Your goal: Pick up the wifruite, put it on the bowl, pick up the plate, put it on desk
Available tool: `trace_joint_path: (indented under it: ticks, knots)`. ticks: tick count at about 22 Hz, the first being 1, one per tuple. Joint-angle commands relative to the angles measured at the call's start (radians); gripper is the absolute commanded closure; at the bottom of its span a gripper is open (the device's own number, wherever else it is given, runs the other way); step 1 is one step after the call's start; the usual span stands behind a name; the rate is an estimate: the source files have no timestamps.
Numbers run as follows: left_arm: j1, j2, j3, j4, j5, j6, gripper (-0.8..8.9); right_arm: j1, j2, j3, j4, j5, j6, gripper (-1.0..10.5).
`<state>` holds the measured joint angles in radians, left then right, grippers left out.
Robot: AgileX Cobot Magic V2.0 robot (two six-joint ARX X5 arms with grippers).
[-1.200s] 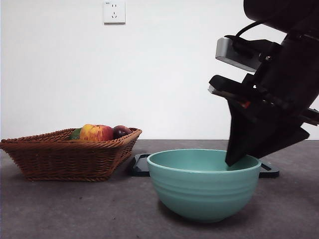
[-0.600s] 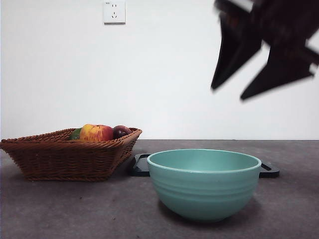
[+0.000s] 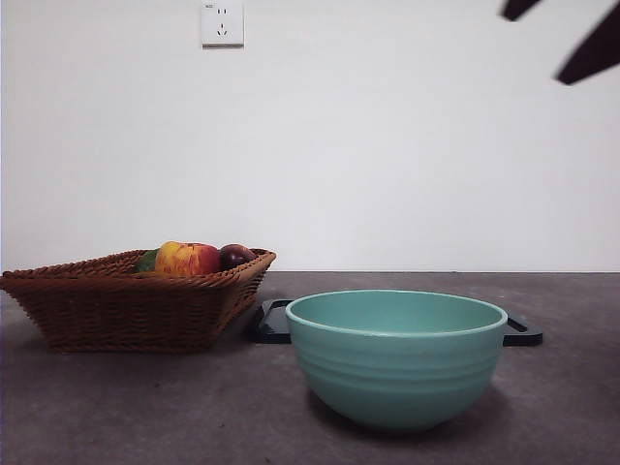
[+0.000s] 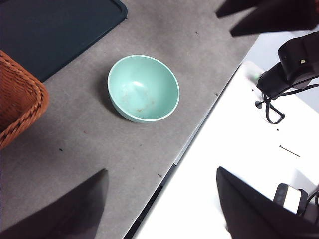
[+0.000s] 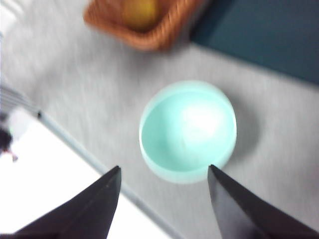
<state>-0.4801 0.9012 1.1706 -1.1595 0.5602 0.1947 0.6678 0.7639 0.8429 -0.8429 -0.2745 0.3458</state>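
Here I see the bowl [image 3: 396, 356] on the grey desk [image 3: 145, 407], basket [image 3: 126, 300] at nine o'clock; both the left gripper [image 4: 159, 199] and the right gripper [image 5: 162, 199] gape empty.

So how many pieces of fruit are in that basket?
3 visible: an apple, a dark purple fruit beside it, and a green one peeking behind. The basket rim may hide more.

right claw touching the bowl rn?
Apart. The front view shows the right claw up at the top corner, far above the bowl; the right wrist view shows its open jaws looking down on the bowl with nothing held.
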Motion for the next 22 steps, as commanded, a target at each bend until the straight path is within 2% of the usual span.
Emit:
trace_joint_path:
  ticks: [1,4,22]
  knots:
    - [-0.005,0.006,0.012,0.008,0.008,0.013,4.7,0.011,-0.02,0.016,-0.064,-0.003,-0.015,6.7]
    - [-0.005,0.006,0.012,0.008,0.008,0.013,4.7,0.011,-0.043,0.016,-0.118,-0.002,-0.025,6.7]
    - [-0.005,0.006,0.012,0.008,0.008,0.013,4.76,0.011,-0.04,0.016,-0.119,0.013,-0.043,6.7]
